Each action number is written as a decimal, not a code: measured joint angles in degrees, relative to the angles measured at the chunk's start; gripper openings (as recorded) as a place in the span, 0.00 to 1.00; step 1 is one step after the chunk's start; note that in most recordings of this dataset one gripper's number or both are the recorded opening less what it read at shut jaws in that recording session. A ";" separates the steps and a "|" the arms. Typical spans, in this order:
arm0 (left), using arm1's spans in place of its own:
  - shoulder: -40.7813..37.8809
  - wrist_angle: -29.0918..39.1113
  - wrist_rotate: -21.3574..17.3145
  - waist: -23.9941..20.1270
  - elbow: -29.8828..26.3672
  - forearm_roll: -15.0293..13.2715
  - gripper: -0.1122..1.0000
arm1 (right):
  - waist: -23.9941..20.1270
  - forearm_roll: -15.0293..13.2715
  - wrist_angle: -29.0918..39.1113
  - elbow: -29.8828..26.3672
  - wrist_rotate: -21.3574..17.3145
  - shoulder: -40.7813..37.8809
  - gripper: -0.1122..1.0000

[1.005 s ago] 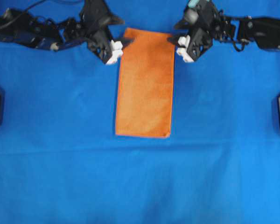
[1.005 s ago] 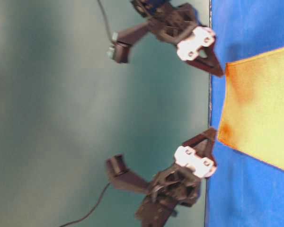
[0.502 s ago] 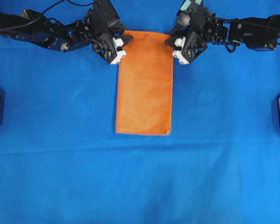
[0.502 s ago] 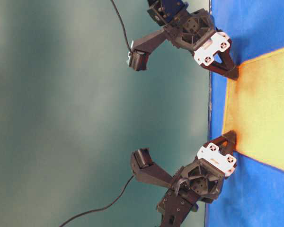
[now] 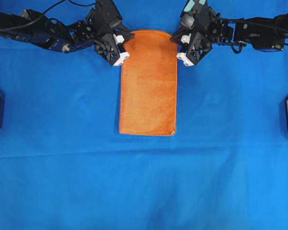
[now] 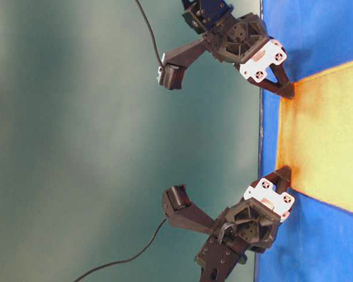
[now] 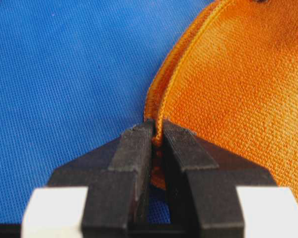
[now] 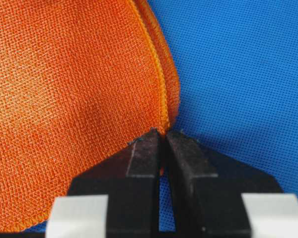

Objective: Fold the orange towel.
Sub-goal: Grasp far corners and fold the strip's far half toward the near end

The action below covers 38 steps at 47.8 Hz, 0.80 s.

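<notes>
On blue cloth (image 5: 62,143), my left gripper (image 7: 158,136) and right gripper (image 8: 161,136) pinch only the orange towel (image 5: 149,86) corners' hem, so a quick lift may pull it free.

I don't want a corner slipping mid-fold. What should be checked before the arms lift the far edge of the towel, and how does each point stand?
1. Left gripper shut on a towel corner: ok, hem pinched between the fingers.
2. Right gripper shut on the other far corner: ok, though it holds only the very tip of the hem.
3. Both layers caught in each pinch: cannot tell; a doubled hem shows at both corners, but the fingers hide how much is inside.
4. Towel flat and straight: ok, a narrow rectangle with no creases seen from overhead.
5. Near edge free: ok, nothing lies on it.
6. Blue cloth not pinched along: cannot tell.
</notes>
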<state>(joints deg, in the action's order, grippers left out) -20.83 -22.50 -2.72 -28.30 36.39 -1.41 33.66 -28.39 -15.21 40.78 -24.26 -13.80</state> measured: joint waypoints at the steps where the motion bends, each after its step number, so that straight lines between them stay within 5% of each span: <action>1: 0.18 0.00 0.00 0.00 0.09 0.00 0.13 | -0.09 0.00 0.00 0.00 0.09 0.09 0.13; 38: 5.71 3.08 -5.45 -3.87 -2.90 0.00 0.13 | 3.43 -0.35 5.19 -3.25 1.93 4.75 0.13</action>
<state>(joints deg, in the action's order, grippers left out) -15.12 -19.42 -8.17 -32.17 33.49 -1.41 37.09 -28.74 -10.02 37.53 -22.32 -9.05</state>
